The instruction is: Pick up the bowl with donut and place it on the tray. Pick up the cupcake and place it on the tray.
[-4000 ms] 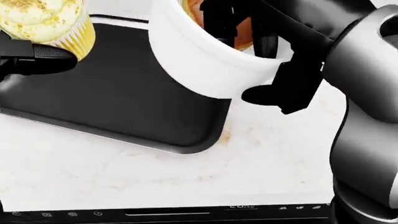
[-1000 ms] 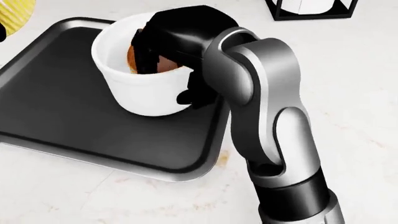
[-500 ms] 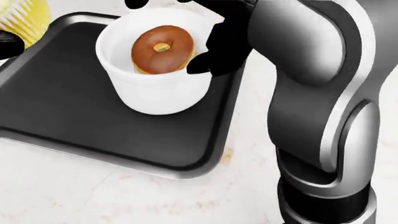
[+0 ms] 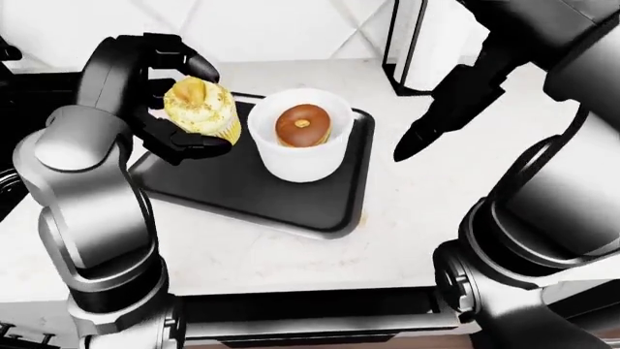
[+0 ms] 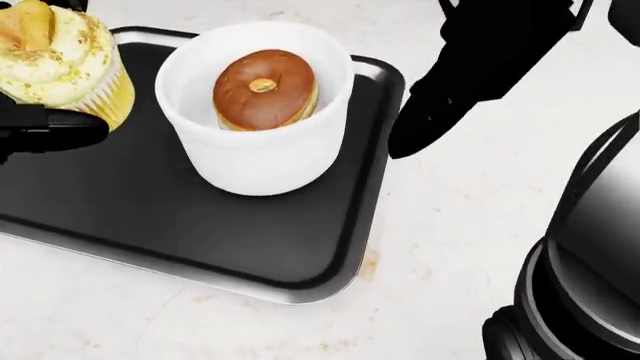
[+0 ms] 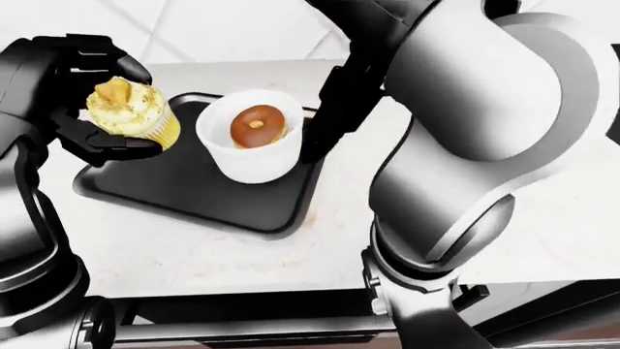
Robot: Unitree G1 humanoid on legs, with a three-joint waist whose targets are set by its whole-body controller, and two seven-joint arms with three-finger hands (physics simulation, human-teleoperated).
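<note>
The bowl [image 5: 255,112] with its donut [image 5: 265,88] sat on the tray [image 5: 180,225], right hand [image 4: 441,120] empty, fingers apart, off to its right. The left hand [image 4: 160,102] pinched the cupcake [image 4: 201,110] above the tray's upper-left part; the drop looked straight down.

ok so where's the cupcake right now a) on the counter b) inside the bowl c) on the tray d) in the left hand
d, the left hand's fingers close round the cupcake, holding it above the tray's left part, beside the bowl.
</note>
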